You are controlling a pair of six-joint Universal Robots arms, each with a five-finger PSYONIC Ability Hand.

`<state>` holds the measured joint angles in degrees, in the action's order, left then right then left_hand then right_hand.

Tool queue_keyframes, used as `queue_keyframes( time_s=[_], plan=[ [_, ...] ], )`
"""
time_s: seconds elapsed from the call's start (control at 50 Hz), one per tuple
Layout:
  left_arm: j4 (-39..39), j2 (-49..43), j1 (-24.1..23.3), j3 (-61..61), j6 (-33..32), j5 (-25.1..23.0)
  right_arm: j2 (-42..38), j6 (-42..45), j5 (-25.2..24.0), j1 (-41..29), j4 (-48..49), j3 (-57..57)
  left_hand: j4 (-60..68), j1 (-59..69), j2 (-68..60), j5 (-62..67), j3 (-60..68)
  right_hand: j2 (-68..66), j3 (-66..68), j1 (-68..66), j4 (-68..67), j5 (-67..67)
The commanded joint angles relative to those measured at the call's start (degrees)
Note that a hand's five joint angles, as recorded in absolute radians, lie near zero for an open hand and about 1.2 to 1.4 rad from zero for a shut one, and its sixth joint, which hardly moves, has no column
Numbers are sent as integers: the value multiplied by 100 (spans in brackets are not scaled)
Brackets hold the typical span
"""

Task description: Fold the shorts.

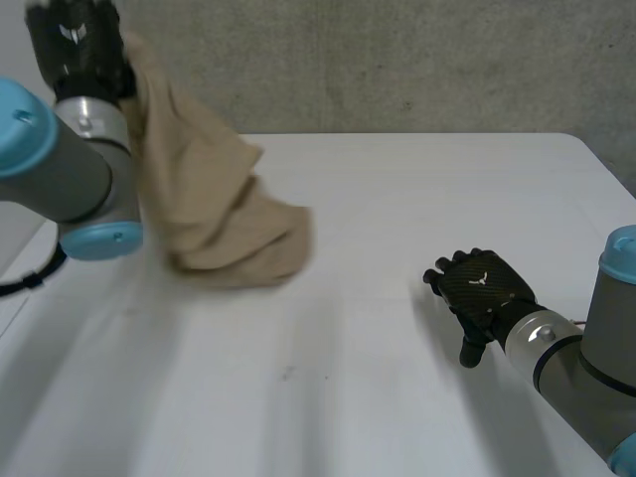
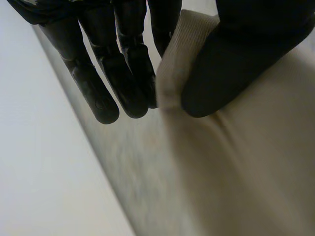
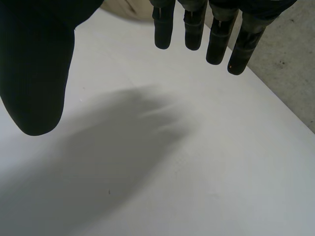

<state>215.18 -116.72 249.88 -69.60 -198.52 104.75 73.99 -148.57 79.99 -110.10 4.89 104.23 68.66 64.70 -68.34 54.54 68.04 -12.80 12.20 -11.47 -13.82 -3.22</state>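
Upper left, the left hand (image 1: 75,45) pinches an edge of the tan shorts (image 1: 214,214) between thumb and fingers (image 2: 133,83); they droop above the table (image 1: 397,397). Lower right, the right hand (image 1: 482,288) is empty, fingers apart. The cloth is probably light and floppy, best held by its corners.

A: What colour are the shorts (image 1: 224,214)?
B: Plain tan with no print, and a fine weave shows beside the black fingers of the left hand (image 2: 123,73).
A: And the right hand (image 1: 484,288)?
B: Black too, above a white table (image 1: 397,397). The wall (image 1: 397,60) is mottled grey.
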Motion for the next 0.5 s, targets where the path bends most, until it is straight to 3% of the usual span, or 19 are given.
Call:
queue_keyframes(
  time_s=[0.02, 0.16, 0.22, 0.24, 0.28, 0.3, 0.4, 0.5],
  plan=[
    [68, 123, -824, -80, 59, -1218, 2, -58, 25, 32, 3, 1, 1134, 1530, -1166, 1546, 1196, 280, -220, 147, 382, 322],
    [51, -754, -2142, -247, 67, -2114, 45, -85, 86, 128, -6, 9, 1134, 1530, -1166, 1546, 1196, 280, -220, 147, 382, 322],
    [7, -958, -2478, -387, 59, -2362, 89, -128, 174, 277, 11, 9, 1134, 1530, -1166, 1546, 1196, 280, -220, 147, 382, 322],
    [-63, -1037, -2636, -553, 33, -2493, 98, -146, 201, 296, 20, 9, -496, -100, 464, -84, -434, 280, -220, 147, 382, 322],
    [-177, -1003, -2768, -799, 15, -2608, 124, -172, 236, 348, 29, -8, -2873, -2478, 2841, -2461, -2812, 280, -220, 147, 382, 322],
    [-239, -994, -2830, -931, -3, -2652, 168, -199, 280, 409, 29, -17, -3400, -3004, 3368, -2988, -3339, 280, -220, 147, 382, 322],
    [-669, -222, -2980, -1871, -64, -2767, 256, -217, 324, 691, 29, -87, -4295, -3899, 4263, -3883, -4234, 280, -220, 147, 382, 322],
    [-898, 614, -2726, -2610, -363, -2670, 371, -208, 306, 919, 29, -201, -4852, -4456, 4820, -4440, -4790, 280, -220, 147, 382, 322]
  ],
)
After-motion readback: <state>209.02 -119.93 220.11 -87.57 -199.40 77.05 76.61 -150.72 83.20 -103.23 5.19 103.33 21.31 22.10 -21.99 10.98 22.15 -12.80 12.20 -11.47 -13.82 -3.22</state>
